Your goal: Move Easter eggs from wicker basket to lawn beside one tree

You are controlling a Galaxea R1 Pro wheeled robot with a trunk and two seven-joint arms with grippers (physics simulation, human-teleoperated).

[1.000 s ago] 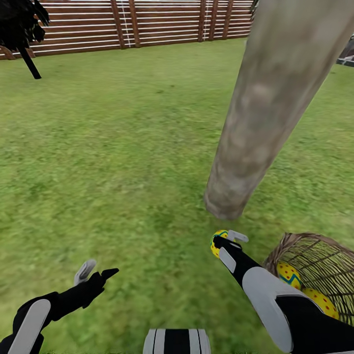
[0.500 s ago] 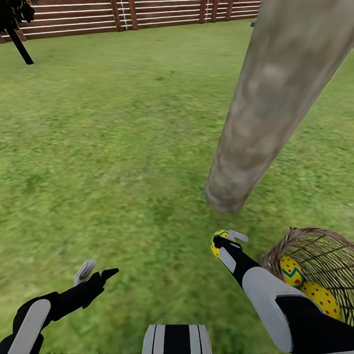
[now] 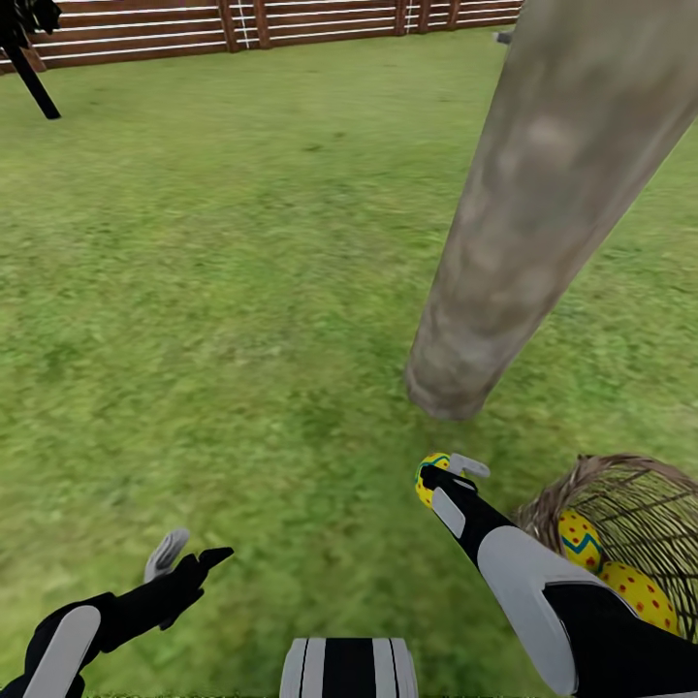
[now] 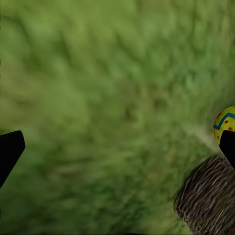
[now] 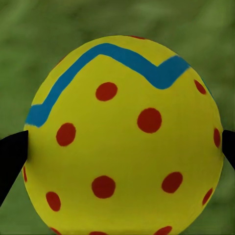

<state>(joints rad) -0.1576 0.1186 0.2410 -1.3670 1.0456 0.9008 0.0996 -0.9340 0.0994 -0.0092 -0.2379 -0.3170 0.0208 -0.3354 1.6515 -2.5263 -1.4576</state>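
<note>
While two eggs [image 3: 620, 572] wait in the basket [image 3: 582, 480] beside the tree [image 3: 504, 281], right gripper [image 3: 444, 475] clasps the first egg [image 5: 122, 142]; left gripper [image 3: 184, 555] hangs open.

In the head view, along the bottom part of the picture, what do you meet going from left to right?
Open left gripper over the mottled green lawn → yellow red-dotted Easter egg clamped in the right gripper → brown open-weave wicker basket with two more yellow dotted eggs inside.
</note>
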